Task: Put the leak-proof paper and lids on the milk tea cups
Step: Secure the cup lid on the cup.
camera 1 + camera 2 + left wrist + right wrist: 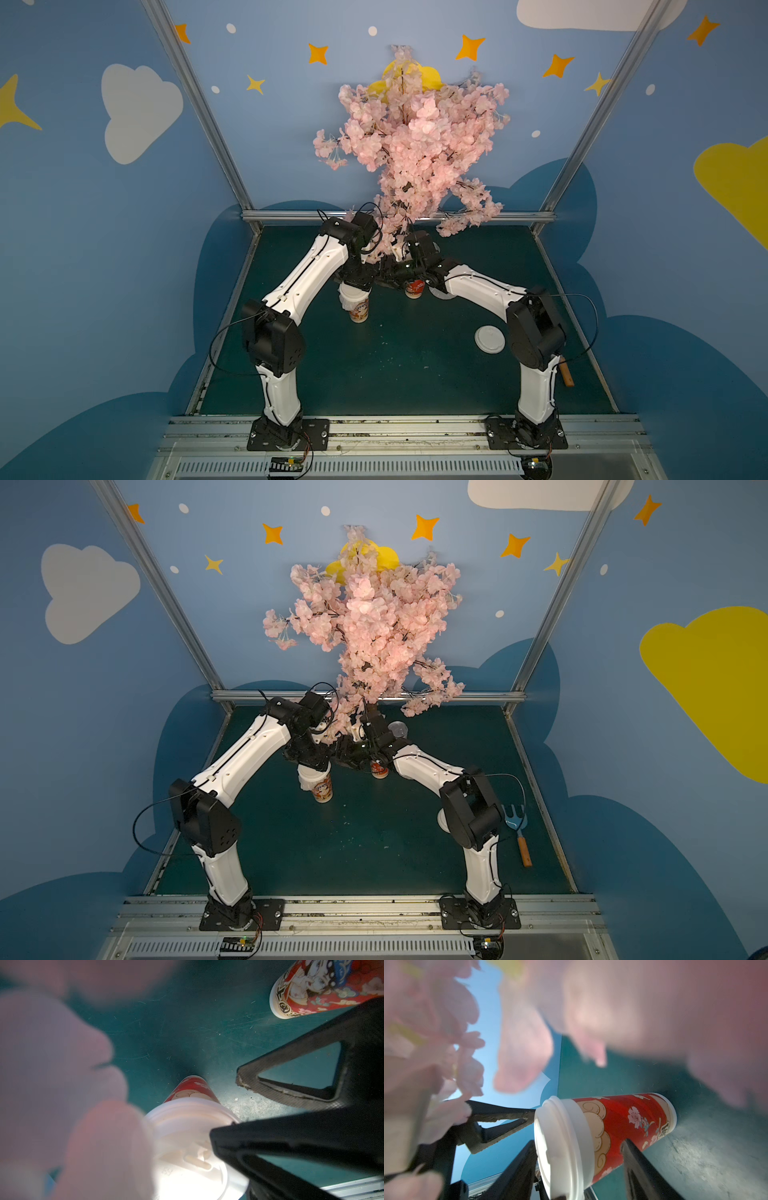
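While the left tool (359,284) hangs over a lidded cup (359,309) in both top views, paper (441,294) lies beside the second cup (414,289). Left wrist: fingers (301,1093) spread above the lid (182,1118). Right wrist: right tool (579,1142) spread, cup between.

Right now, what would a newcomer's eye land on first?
The big pink blossom tree toward the back centre, its petals blurring both wrist views. Under it stands a red milk tea cup capped with a white lid; a spare lid lies by the right arm.
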`<act>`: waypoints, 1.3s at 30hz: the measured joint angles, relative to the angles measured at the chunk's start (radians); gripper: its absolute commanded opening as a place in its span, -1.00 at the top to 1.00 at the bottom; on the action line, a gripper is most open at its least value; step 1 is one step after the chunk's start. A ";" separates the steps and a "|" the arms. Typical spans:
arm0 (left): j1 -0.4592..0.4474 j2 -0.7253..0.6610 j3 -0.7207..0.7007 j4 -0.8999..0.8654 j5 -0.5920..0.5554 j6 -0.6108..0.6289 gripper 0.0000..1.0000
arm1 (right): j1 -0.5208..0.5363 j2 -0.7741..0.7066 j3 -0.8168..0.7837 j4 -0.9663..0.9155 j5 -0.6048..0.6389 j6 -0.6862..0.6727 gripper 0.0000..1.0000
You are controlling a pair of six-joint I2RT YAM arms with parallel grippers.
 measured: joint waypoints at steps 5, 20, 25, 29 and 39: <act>0.001 0.000 0.000 0.001 0.003 0.000 -0.54 | 0.000 0.044 0.033 0.021 -0.028 0.014 -0.25; 0.002 0.000 0.002 -0.004 0.005 0.004 -0.54 | 0.000 0.076 0.061 0.026 -0.075 0.010 -0.25; 0.002 0.000 0.002 -0.004 0.005 0.005 -0.55 | 0.000 0.084 0.079 0.009 -0.085 -0.004 -0.16; 0.002 0.000 0.003 -0.003 0.006 0.007 -0.56 | 0.000 0.085 0.085 -0.002 -0.088 -0.022 -0.08; 0.002 0.000 0.003 -0.002 0.008 0.011 -0.59 | 0.000 0.085 0.108 -0.056 -0.076 -0.076 -0.04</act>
